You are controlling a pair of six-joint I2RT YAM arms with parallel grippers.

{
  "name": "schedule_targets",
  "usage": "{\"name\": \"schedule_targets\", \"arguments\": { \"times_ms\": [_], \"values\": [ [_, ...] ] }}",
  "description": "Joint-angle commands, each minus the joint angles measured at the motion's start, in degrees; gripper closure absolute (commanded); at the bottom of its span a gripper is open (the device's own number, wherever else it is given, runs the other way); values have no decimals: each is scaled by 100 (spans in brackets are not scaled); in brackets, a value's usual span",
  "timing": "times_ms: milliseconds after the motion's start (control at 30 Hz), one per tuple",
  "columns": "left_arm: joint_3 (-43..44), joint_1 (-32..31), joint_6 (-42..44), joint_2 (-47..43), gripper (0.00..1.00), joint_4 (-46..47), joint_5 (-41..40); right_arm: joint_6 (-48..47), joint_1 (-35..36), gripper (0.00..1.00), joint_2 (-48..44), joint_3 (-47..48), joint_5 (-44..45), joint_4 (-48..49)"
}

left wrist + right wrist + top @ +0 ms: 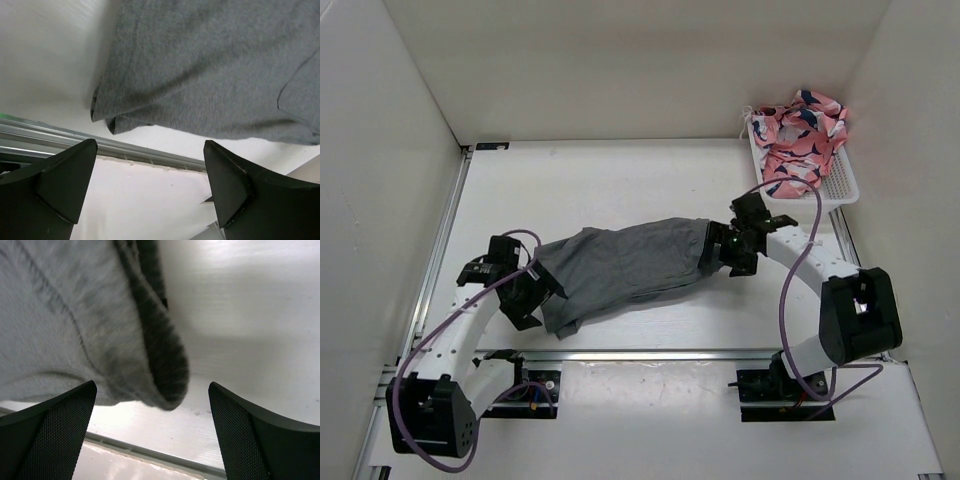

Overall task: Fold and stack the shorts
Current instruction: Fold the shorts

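1. Across the middle of the worktop (620,180) lie the shorts (625,265), 1 dark grey pair spread in a loose, rumpled band. Their left end sits closer to the near edge and their right end sits a little farther back.
2. The left gripper (540,290) is at the left end of the shorts, low over the surface and right against the cloth's near-left corner.
3. From the left wrist view, the left gripper (150,145) is spread wide. Its 2 black fingers (65,180) stand well apart with nothing between them, only bare worktop and a metal rail (150,155). The grey cloth (210,65) lies just beyond the fingertips, with a small folded corner pointing toward the rail.
4. The right gripper (722,250) is at the right end of the shorts, beside the darker, thicker hem.
5. From the right wrist view, the right gripper (152,385) is also parted wide. Its 2 mesh-textured fingers (55,430) hold nothing. A rolled, ribbed edge of the shorts (160,350) droops toward the gap between the tips, but neither finger presses on it.
6. At the far right corner of the worktop stands a white basket (845,185), well apart from the shorts. It is heaped with pink cloth printed in dark blue and white (800,135).
7. A metal rail (650,353) runs along the near edge, between the shorts and the 2 arm bases.
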Motion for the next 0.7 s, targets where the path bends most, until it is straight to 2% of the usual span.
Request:
{"name": "schedule_targets", "arguments": {
  "times_ms": [0, 100, 267, 400, 433, 467, 533, 567, 600, 633, 667],
  "values": [
    [-180, -23, -223, 148, 0, 441, -5, 309, -466, 3, -82, -201, -566, 380],
    [-373, -75, -311, 588, 0, 644, 117, 581, -678, 2, 50, -429, -1313, 819],
    [-602, -208, -610, 1141, 0, 987, 117, 1143, -626, 2, 401, -692, -1781, 1357],
    [-707, -208, -795, 1361, 15, 1189, -76, 1591, -626, 7, 515, -992, -1702, 1805],
    [-708, -208, -847, 1432, 21, 1190, -137, 1662, -574, 12, 516, -992, -1623, 1866],
    [-647, -208, -848, 1511, 35, 1242, -216, 1715, -573, 15, 577, -1053, -1527, 1945],
    [-411, -208, -796, 1792, 54, 1243, -357, 1838, -512, 23, 630, -1054, -1177, 2147],
    [-296, -208, -795, 1880, 76, 1243, -497, 1839, -459, 32, 630, -1054, -1035, 2148],
    [-182, -208, -691, 1976, 86, 1243, -498, 1839, -459, 36, 630, -1054, -877, 2218],
    [-67, -129, -629, 2143, 90, 1243, -498, 1891, -398, 40, 630, -967, -693, 2219],
    [195, -50, -515, 2214, 90, 1243, -550, 1892, -337, 51, 683, -913, -508, 2219]
  ]
}}
